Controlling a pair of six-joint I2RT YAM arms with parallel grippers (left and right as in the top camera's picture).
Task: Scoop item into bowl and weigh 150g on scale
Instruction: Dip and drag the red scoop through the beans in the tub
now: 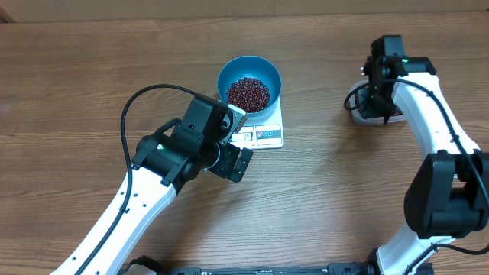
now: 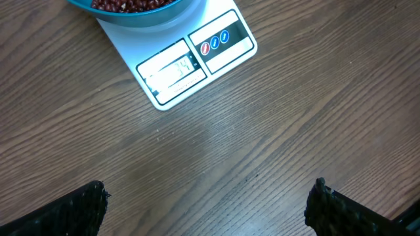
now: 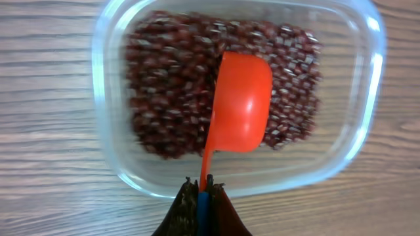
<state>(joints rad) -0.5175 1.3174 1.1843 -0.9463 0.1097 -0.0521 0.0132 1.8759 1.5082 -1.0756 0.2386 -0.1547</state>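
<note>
- Now the beans (image 3: 164,98) are found in two places: a big heap in the clear tub (image 3: 105,98) on the right side, and a smaller pile in the blue bowl (image 1: 228,75).
- The blue bowl is set on the white scale (image 2: 216,62). The little window (image 2: 172,69) on the scale is lit, and its number looks like 34.
- The right claw (image 3: 202,193) is clenched on the thin handle (image 3: 207,157) of the orange scoop (image 3: 241,101), which is held over the tub. No beans are seen on the side of the scoop that shows.
- The left claw (image 2: 207,200) is spread wide with nothing in it. It is hung over the bare table (image 1: 336,191), just beside the button end of the scale.
- The beans are small, hard and shiny, so they will likely roll and spill if the scoop is tipped. A full scoop should be light, but it is best kept flat.
- The scoop is gripped far back on its handle, so it may wobble when it is loaded.
- The tub's rim must be cleared on the way out, and the bowl's rim on the way in. A bump could push the bowl off the scale.
- Plenty of open table is left between tub and bowl. The near side of the scale is crowded by the left claw, so the way in from the right looks best.
</note>
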